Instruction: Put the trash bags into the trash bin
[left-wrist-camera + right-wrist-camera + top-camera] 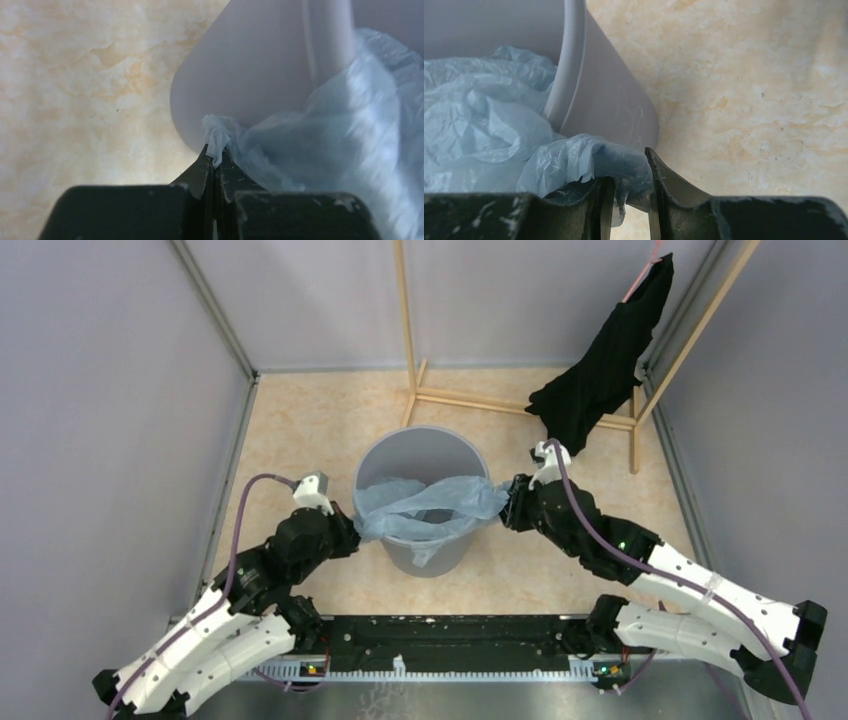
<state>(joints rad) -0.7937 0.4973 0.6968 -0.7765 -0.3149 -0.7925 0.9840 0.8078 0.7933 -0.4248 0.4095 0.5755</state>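
The round grey trash bin stands upright in the middle of the floor. The pale-blue trash bag lies crumpled across its mouth, spilling over the near rim on both sides. At the bin's left side, my left gripper is shut on a pinched edge of the bag, next to the bin wall. At the bin's right side, my right gripper has its jaws apart. A fold of the bag drapes loosely over the left finger and into the gap, beside the bin.
A wooden rack stands behind the bin, with a black garment hanging from its right side. Grey walls close in left, right and back. The floor is beige marble-patterned.
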